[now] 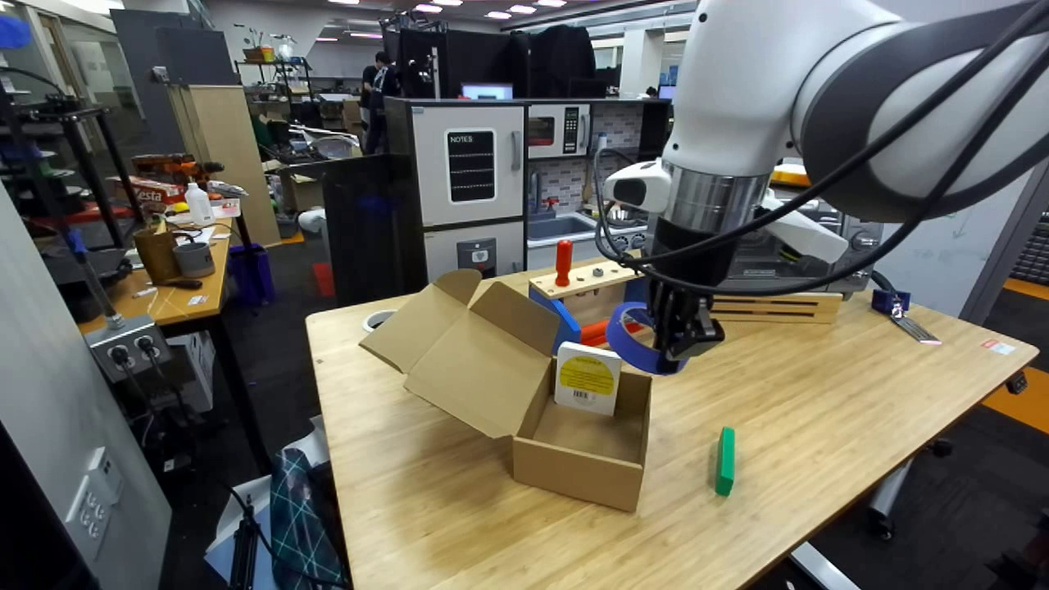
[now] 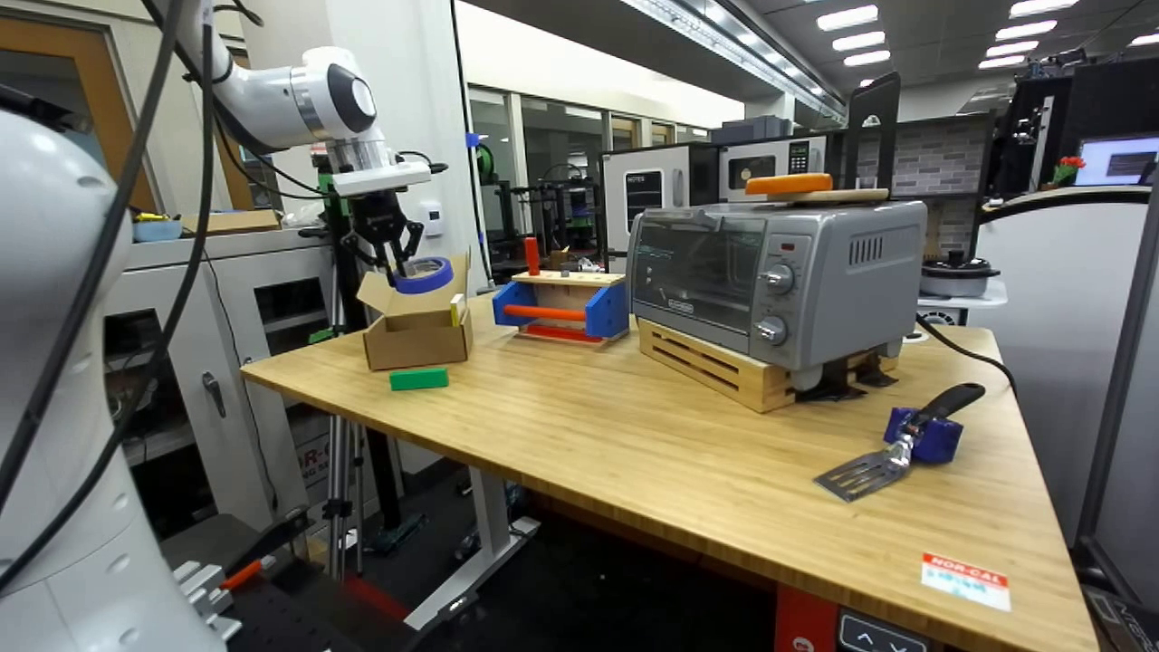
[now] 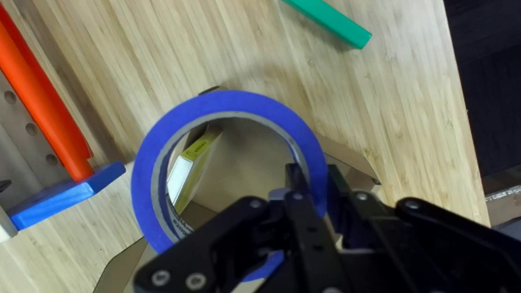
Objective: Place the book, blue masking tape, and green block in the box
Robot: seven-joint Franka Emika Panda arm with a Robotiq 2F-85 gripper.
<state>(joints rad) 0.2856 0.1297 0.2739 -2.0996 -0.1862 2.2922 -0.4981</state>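
Note:
My gripper [image 1: 675, 354] is shut on one side of the blue masking tape [image 1: 620, 344], with one finger inside the ring and one outside, as the wrist view shows [image 3: 313, 179]. The tape [image 3: 142, 183] hangs in the air above the cardboard box [image 1: 574, 477], which is open with its flaps spread. The book [image 1: 587, 378], yellow and white, stands leaning against a wall inside the box; its edge shows through the ring in the wrist view [image 3: 180, 175]. The green block [image 1: 725, 461] lies on the table beside the box, also in an exterior view [image 2: 419, 378].
A red-and-blue toy tray [image 2: 561, 305] with an upright red peg stands close beside the box. A toaster oven [image 2: 779, 281] on a wooden stand is farther along the table. A spatula [image 2: 892, 457] lies near the table's end. A white roll [image 1: 377, 320] sits behind the box flaps.

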